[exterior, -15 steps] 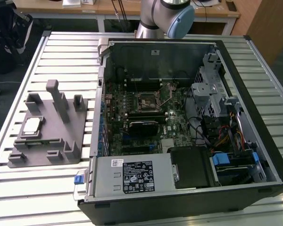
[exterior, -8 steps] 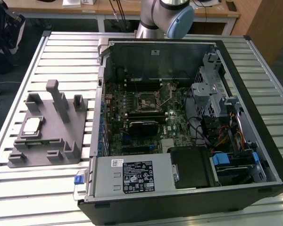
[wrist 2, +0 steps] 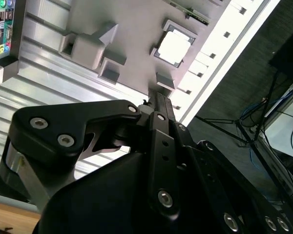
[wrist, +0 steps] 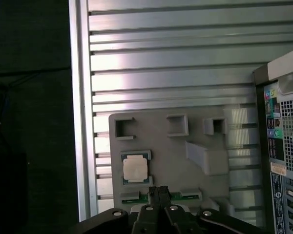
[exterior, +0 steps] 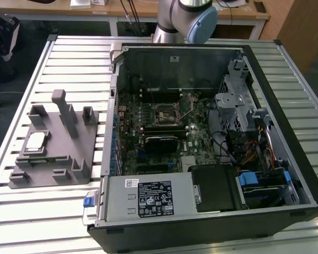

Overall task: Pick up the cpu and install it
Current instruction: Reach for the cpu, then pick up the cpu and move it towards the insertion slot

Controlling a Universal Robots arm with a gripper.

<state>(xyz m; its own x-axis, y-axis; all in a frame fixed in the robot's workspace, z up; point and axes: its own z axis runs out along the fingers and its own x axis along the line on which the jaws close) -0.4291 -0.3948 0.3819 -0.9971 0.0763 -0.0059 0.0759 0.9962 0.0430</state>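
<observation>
Silver cpu (exterior: 36, 142) flat in grey tray (exterior: 53, 147)

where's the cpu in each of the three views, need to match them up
Exterior view: the cpu sits in a pocket of the grey tray, at the exterior view's left, outside the computer case.
First wrist view: the cpu lies in its pocket on the grey tray.
Second wrist view: the cpu lies in that same pocket.
Shared landmark: the grey tray with its upright blocks.

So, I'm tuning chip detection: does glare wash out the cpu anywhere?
Second wrist view: the cpu top is blown out to white. First wrist view: the cpu is pale, with its rim readable. Exterior view: the cpu top looks bright white, close to washed out.
</observation>
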